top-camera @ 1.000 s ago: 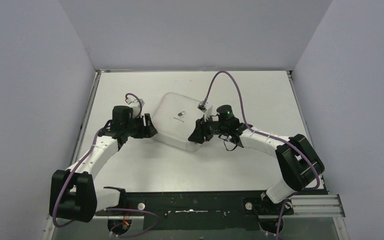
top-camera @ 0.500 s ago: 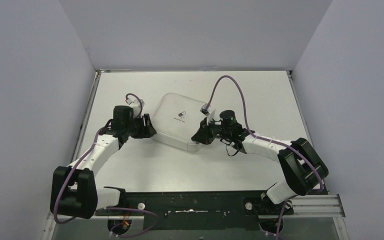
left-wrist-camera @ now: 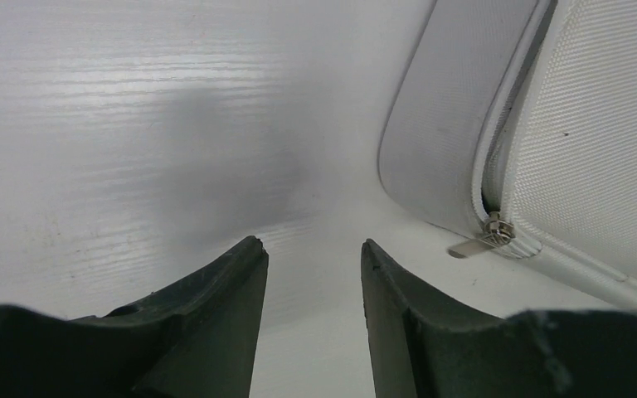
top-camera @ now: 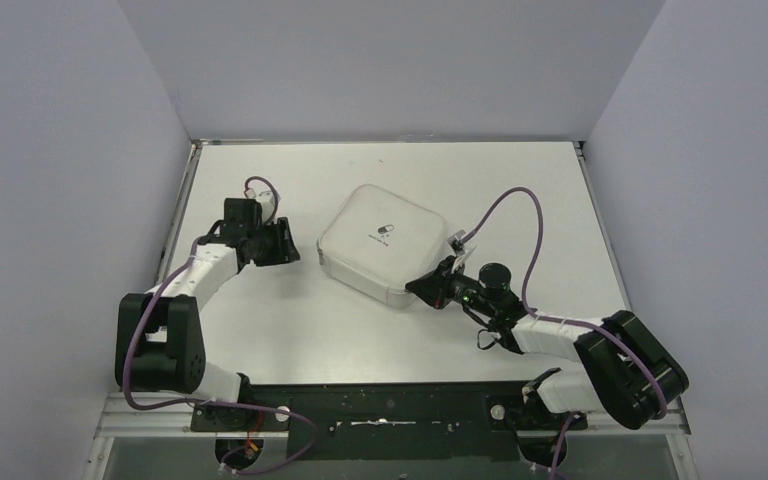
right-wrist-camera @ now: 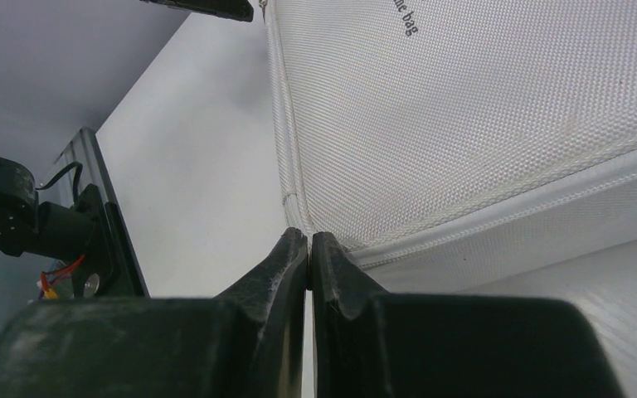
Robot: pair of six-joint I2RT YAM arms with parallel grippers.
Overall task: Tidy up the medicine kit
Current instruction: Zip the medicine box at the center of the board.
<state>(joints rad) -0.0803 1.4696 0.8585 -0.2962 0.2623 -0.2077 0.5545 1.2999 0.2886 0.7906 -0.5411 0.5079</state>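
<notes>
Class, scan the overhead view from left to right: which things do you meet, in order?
Black two-finger left gripper → pale grey-white square medicine kit with rounded corners → bulky black elbow joint of the right arm. Black right gripper omitted: it overlaps the kit's near corner.

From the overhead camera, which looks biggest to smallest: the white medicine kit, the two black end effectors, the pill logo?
1. medicine kit
2. left end effector and right end effector: about alike, so not ranked apart
3. pill logo on the lid, smallest
</notes>
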